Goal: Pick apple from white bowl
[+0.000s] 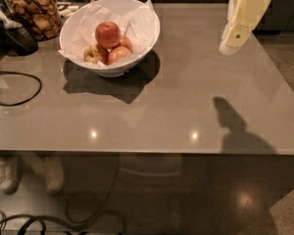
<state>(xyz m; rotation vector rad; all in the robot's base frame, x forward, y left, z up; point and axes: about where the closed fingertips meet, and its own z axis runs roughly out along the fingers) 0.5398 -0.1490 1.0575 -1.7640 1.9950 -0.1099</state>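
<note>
A large, round, deep red apple [108,34] sits on top of smaller red-yellow apples [118,53] and a pale blemished one [92,54] in a wide white bowl [137,9] lined with crumpled white paper, at the table's back left. My cream-coloured gripper [230,45] hangs above the table's right side, far to the right of the bowl and well apart from it. Its shadow falls on the table below it.
A glass jar of brown snacks [32,11] stands left of the bowl at the back. A dark device [17,38] and a black cable loop [19,89] lie at the left. The grey table's [186,106] front edge runs across the lower view; its right edge lies near the gripper.
</note>
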